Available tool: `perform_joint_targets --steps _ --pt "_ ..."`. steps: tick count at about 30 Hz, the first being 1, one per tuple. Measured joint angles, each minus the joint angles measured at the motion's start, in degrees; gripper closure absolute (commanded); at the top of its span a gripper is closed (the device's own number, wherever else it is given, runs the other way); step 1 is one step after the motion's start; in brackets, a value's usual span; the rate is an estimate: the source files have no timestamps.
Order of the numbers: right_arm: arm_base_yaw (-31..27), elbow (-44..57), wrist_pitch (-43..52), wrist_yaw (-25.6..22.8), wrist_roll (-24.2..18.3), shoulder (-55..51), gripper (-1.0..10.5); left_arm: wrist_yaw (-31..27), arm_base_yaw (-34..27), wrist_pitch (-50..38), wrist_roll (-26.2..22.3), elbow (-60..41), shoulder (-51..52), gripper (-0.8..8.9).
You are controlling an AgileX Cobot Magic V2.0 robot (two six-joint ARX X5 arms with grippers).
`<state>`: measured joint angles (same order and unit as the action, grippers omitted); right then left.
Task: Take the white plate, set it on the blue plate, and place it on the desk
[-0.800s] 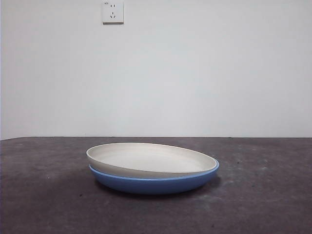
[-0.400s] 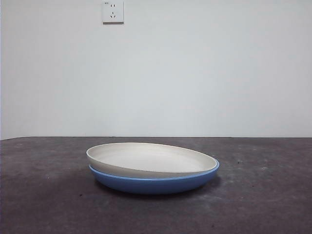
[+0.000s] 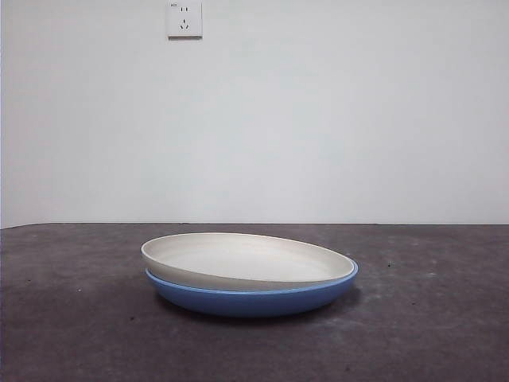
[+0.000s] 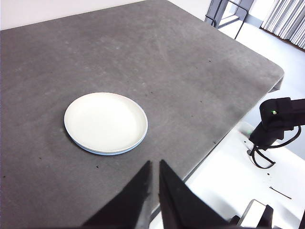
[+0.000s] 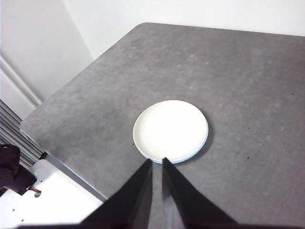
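Black jaws of left gripper [image 4: 154, 168] and right gripper [image 5: 156, 164] nearly closed, empty, high above desk [image 3: 445, 318]. White plate [image 3: 242, 259] tilted inside blue plate [image 3: 254, 299], centre. Nothing moved since second ago; stacking looks done.

White plate [image 3: 242, 260], cream matte, round, shallow, sits stacked inside blue plate [image 3: 254, 300], slightly tilted, its left rim riding higher. Blue plate glossy, only its rim and side showing beneath. Both rest on dark grey mottled tabletop [image 3: 429, 318], near its middle.
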<state>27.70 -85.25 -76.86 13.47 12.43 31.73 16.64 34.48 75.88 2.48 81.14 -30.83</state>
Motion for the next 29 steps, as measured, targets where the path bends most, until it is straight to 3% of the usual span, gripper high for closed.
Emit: perform_joint_targets --steps 12,19,23,29 --pt "0.0 0.0 0.0 -0.02 0.0 0.0 9.2 0.0 -0.52 -0.76 -0.02 -0.68 0.0 7.93" --pt "0.0 0.0 0.0 0.0 0.0 0.0 9.2 0.04 -12.96 -3.74 0.0 -8.39 0.57 7.94" --pt "0.0 0.0 0.0 0.0 0.0 0.0 9.2 0.07 -21.09 -17.97 0.74 -20.63 3.56 7.94" --pt "0.0 0.0 0.0 0.0 0.0 0.0 9.2 -0.94 -29.11 -48.7 2.14 -46.9 11.63 7.94"
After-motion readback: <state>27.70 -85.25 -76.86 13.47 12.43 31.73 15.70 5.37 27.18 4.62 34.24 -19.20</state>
